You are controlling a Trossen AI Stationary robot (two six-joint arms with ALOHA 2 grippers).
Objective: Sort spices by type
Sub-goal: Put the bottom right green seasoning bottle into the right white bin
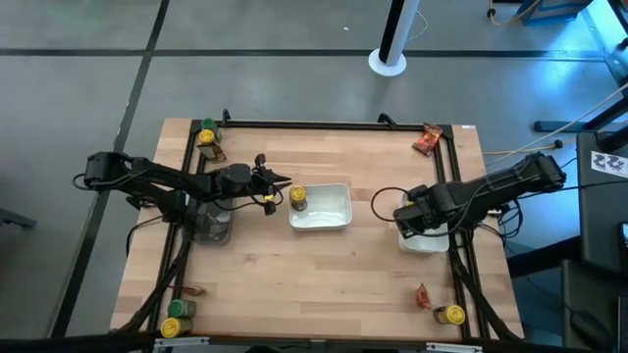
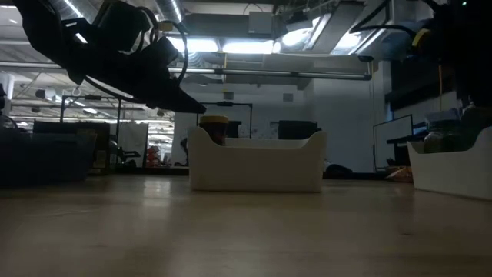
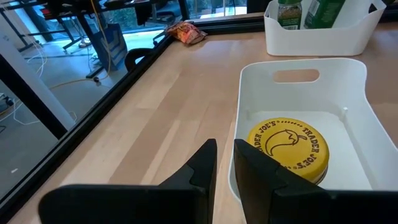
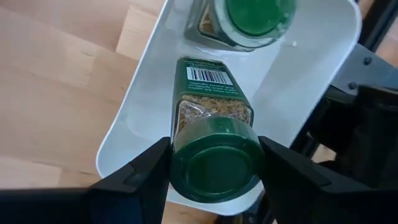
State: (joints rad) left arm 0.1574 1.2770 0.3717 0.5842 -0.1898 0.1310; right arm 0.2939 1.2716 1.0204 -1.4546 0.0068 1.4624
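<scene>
My right gripper [image 1: 410, 224] hovers over the white right tray [image 1: 432, 242], shut on a green-lidded jar [image 4: 211, 118]. A second green-lidded jar [image 4: 252, 18] stands upright in that tray. My left gripper [image 1: 285, 184] [image 3: 225, 158] is shut, holds nothing, and sits just left of the white middle tray [image 1: 329, 221]. A yellow-lidded jar [image 3: 288, 146] stands in that tray's left end. More spices lie at the table's corners: a yellow-lidded jar [image 1: 207, 137] far left, a red-orange packet [image 1: 427, 141] far right, a green-lidded jar [image 1: 174, 327] near left, and a yellow-lidded jar [image 1: 453, 315] with a packet [image 1: 423, 296] near right. My right gripper pinches the green-lidded jar at its lid end [image 4: 214, 165], one finger [image 4: 155, 165] on each side of the lid. The fingers slant down from above. The jar is tilted, with its base pointing into the right tray. Whether the base rests on the tray, I cannot tell.
A clear grey bin [image 1: 211, 224] sits under the left arm. A black frame rail [image 1: 324, 124] runs along the table's edges. Bare wood [image 1: 324, 279] stretches across the near half between the corner groups. A white pole base [image 1: 388, 62] stands on the floor beyond the far edge.
</scene>
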